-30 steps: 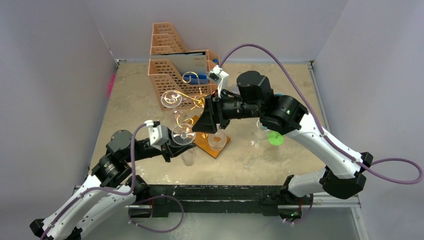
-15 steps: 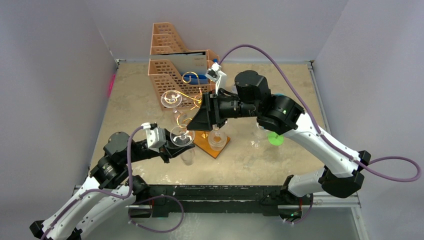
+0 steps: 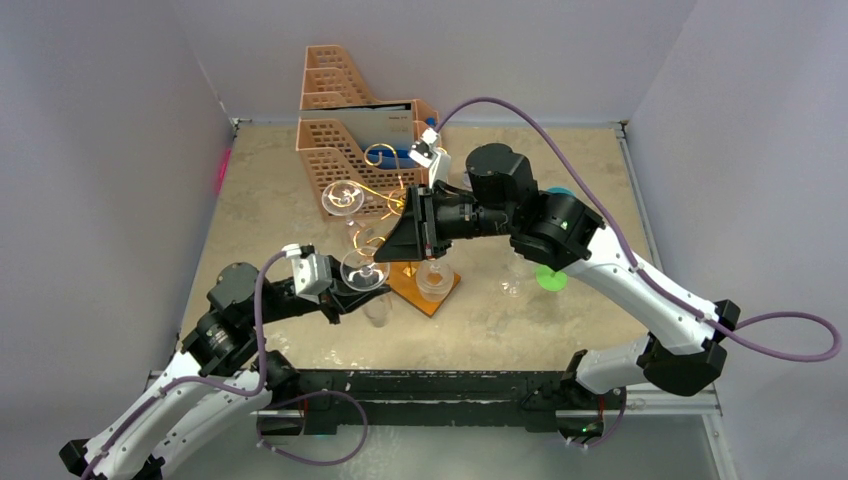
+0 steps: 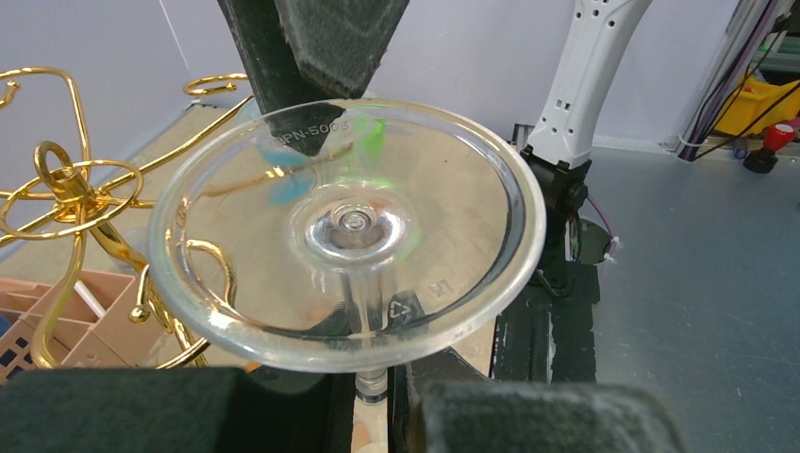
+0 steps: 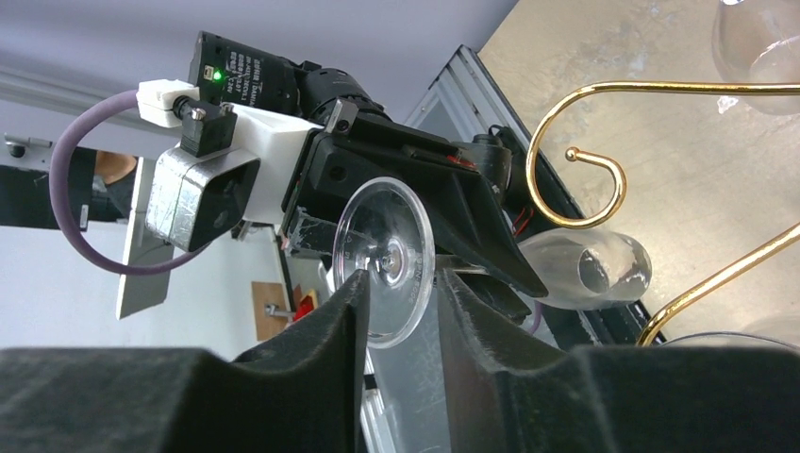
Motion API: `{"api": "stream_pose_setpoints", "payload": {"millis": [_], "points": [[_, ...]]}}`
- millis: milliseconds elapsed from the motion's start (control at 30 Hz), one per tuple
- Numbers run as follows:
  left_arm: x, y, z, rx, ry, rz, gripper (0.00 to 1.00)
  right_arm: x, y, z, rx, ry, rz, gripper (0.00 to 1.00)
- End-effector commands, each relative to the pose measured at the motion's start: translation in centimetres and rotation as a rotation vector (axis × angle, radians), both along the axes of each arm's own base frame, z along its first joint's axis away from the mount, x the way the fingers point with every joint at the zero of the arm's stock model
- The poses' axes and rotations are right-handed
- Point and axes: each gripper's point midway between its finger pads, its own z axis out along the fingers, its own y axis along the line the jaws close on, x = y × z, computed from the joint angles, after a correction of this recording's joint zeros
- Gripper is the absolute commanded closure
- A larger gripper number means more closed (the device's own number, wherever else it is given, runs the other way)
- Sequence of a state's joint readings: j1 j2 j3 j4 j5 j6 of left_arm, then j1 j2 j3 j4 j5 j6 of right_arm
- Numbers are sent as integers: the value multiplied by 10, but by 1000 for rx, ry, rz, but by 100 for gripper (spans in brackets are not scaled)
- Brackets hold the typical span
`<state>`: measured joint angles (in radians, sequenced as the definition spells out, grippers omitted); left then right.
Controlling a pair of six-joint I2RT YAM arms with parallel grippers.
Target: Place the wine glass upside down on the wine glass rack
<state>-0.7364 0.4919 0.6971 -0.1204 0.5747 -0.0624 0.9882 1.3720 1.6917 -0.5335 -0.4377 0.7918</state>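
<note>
Nudged right claw [image 3: 392, 250] leftward and narrowed it since a second ago. Working over tan counter [image 3: 250, 210], at near side of gold wine glass rack [image 3: 385, 185]. Holding wine glass [image 3: 365, 268] foot-up just near-left of rack post, already inverted for hanging. Pinching its stem with left claw [image 3: 345, 298], steadying. Straddling the foot with right claw, pads part-spread, probably for handover; contact unclear.

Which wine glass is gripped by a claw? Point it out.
The wine glass whose stem the left claw grips; it alone is held.
</note>
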Motion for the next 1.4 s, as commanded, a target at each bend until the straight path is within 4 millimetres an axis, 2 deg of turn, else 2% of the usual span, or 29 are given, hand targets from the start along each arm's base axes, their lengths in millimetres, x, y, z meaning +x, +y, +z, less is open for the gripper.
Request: {"api": "stream_pose_setpoints", "payload": {"millis": [0,267,367,467,600,867,933,1000,1100,1333,1367], "points": [[-3,5,41,-89,-117,14,100,-7,4,8,46,48,16,75],[-2,7,45,-110,-118,30,100,-1,8,14,90,86,-33,100],[12,12,42,-121,-38,116,82,12,7,21,163,83,-127,100],[17,14,35,-123,18,154,69,11,1,26,203,116,-164,100],[16,14,30,-132,30,150,68,12,-5,33,234,113,-190,100],[12,8,22,-118,7,105,67,4,-4,50,354,203,-163,100],[14,6,19,-105,3,101,71,2,-4,53,362,218,-156,100],[14,4,25,-119,-35,90,87,2,-5,56,372,219,-155,100],[13,4,25,-122,-49,84,99,2,-6,52,366,230,-168,100],[12,8,16,-121,-4,104,100,9,-11,40,344,241,-228,100],[12,10,15,-125,5,113,100,11,-12,37,334,232,-245,94]]}}
